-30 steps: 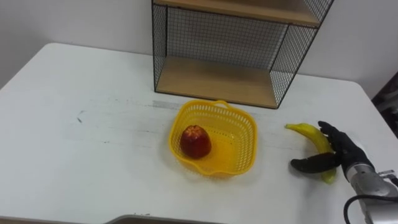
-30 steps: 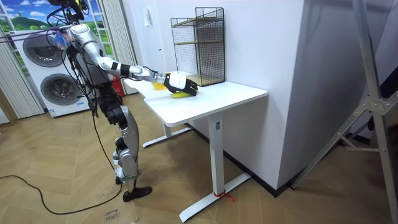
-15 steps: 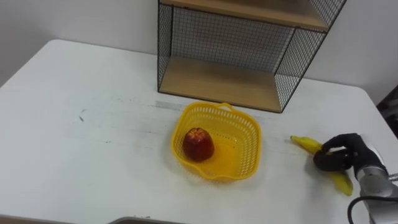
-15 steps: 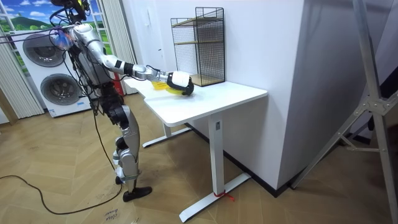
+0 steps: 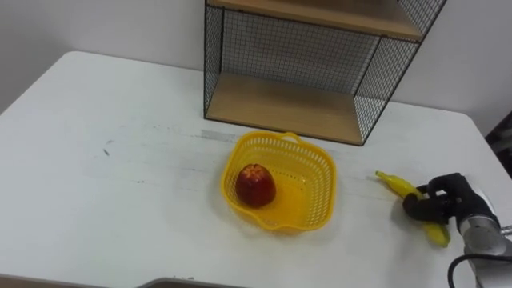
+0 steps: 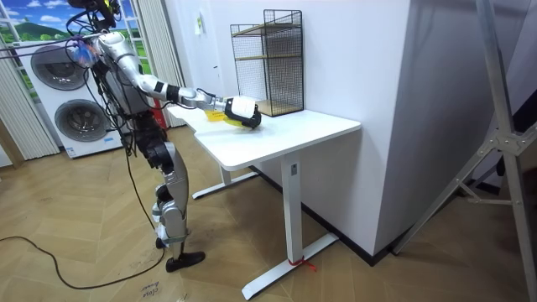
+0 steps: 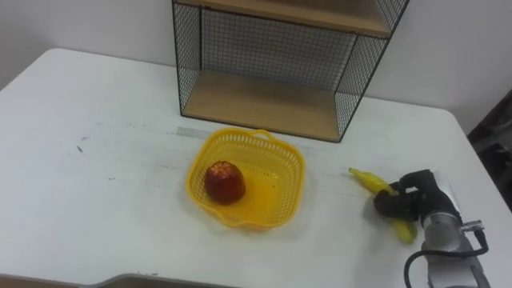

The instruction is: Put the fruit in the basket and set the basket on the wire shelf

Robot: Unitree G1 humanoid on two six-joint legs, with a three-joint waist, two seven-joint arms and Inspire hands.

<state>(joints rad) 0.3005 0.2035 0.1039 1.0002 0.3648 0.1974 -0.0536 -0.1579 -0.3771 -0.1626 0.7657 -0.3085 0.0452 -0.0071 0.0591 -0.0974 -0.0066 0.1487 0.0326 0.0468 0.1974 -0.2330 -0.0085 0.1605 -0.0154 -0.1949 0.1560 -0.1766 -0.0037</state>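
A yellow plastic basket (image 5: 316,160) stands on the white table (image 5: 120,192) in front of the wire shelf (image 5: 312,64). A red apple (image 5: 255,185) lies in the basket's left half. To the right of the basket a yellow banana (image 5: 398,185) lies on the table. My right hand (image 5: 438,202) is curled round the banana's middle, with both ends sticking out. The room view has me standing at the table's long front side with my right arm stretched over it to the banana (image 6: 220,118).
The wire shelf has a wooden lower board (image 5: 284,106) and an upper board (image 5: 320,11), with black mesh at the back and sides. The table's right edge (image 5: 496,152) runs close to my right hand. Washing machines (image 6: 67,101) stand behind me.
My right hand's fingers have curled from straight to closed round the banana. The head camera shifted slightly.
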